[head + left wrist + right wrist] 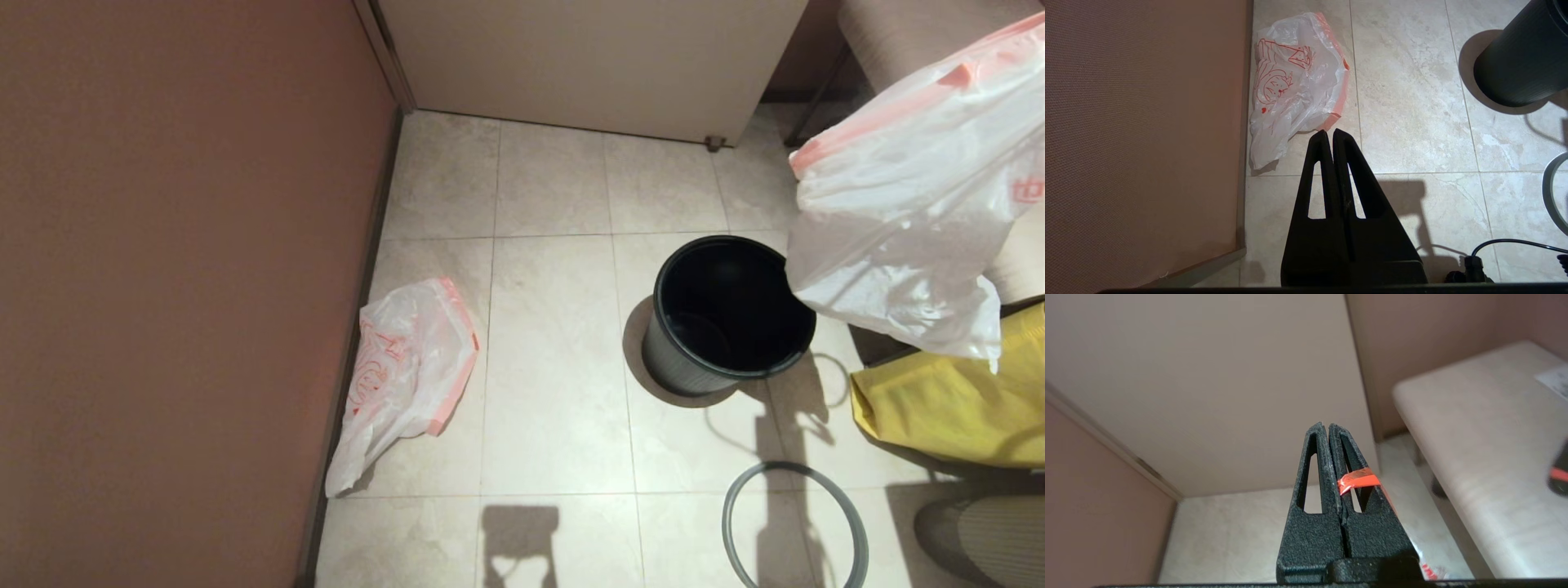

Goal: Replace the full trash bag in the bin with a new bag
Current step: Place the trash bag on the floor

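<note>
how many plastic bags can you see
2. One thin white bag with red drawing lies flat on the floor by the wall. The other bag hangs in the air right of the black bin, its orange handle pinched in the right claw.

Black claw (1329, 131), triangular slotted fingers (1316, 179)

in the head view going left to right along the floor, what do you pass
reddish-brown wall → the new bag lying flat by the wall → the bin, empty and unlined → the full trash bag hanging in the air at the right. The grey hoop rim lies nearer the robot, overlapping the bin's span, so I leave it unordered.
</note>
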`<state>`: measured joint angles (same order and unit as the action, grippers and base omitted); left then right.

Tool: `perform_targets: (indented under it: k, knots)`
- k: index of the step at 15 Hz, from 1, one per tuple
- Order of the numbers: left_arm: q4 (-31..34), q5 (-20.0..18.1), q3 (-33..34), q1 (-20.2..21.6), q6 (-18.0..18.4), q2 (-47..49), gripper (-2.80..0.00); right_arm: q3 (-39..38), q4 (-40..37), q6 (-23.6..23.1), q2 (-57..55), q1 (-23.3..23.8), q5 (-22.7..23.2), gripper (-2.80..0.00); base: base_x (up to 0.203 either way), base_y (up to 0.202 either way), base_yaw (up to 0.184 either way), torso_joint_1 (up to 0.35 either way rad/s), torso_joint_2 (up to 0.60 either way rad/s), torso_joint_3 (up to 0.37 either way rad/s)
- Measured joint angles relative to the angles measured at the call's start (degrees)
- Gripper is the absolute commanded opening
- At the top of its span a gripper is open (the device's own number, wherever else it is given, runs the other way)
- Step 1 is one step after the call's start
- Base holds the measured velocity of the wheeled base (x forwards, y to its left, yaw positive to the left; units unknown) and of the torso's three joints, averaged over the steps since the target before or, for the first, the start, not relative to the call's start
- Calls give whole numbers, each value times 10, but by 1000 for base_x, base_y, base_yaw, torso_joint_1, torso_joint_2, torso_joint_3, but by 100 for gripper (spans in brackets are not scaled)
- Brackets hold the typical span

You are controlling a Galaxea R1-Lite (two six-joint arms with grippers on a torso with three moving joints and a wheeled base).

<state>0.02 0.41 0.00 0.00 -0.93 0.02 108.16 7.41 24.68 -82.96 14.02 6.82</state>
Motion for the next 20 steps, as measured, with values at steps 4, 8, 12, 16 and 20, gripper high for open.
perform_targets:
  k: [4,8,12,16,20]
  knots:
    - [0,0,0,0,0,0,-280,-25,2,1,-69,15,1,-280,0,0,0,0,0,0]
    - [0,0,0,0,0,0,-280,-49,32,17,-175,65,1,-280,0,0,0,0,0,0]
    - [0,0,0,0,0,0,-280,-172,42,-4,-226,80,0,-280,0,0,0,0,0,0]
    - [0,0,0,0,0,0,-280,-247,42,-31,-223,81,7,0,0,0,0,0,0,0]
    - [0,0,0,0,0,0,-280,-316,-23,-104,-144,80,19,0,0,0,0,0,0,0]
